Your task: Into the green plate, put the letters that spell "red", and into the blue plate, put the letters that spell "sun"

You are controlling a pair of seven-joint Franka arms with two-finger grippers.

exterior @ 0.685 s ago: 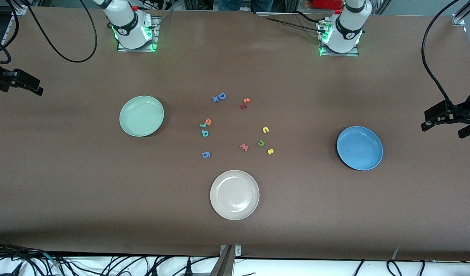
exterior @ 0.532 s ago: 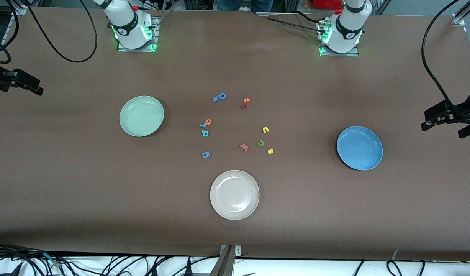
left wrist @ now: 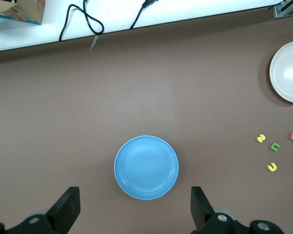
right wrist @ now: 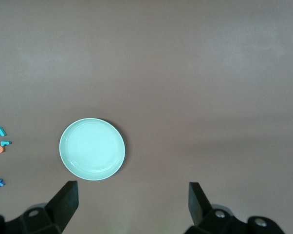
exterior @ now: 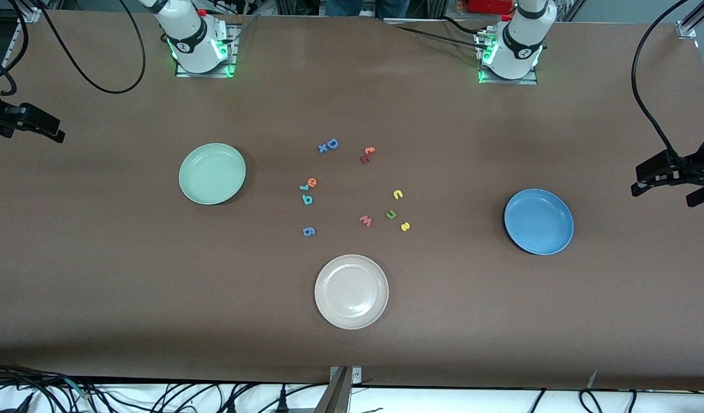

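The green plate (exterior: 212,174) lies toward the right arm's end, the blue plate (exterior: 539,221) toward the left arm's end. Between them, a teal "r" (exterior: 303,187), an orange "e" (exterior: 312,183) and a teal "d" (exterior: 307,199) cluster together. Closer to the blue plate lie a yellow "u" (exterior: 397,194), a green "n" (exterior: 391,214) and a yellow "s" (exterior: 405,226). My left gripper (left wrist: 135,207) hangs high beside the blue plate (left wrist: 146,167), open and empty. My right gripper (right wrist: 132,202) hangs high beside the green plate (right wrist: 92,148), open and empty.
A beige-white plate (exterior: 351,291) sits nearer the front camera than the letters. Other letters lie among them: a blue "g" (exterior: 308,231), a pink "w" (exterior: 365,220), a blue "D" (exterior: 332,143) with a small "x" (exterior: 323,148), and a red-orange pair (exterior: 367,154).
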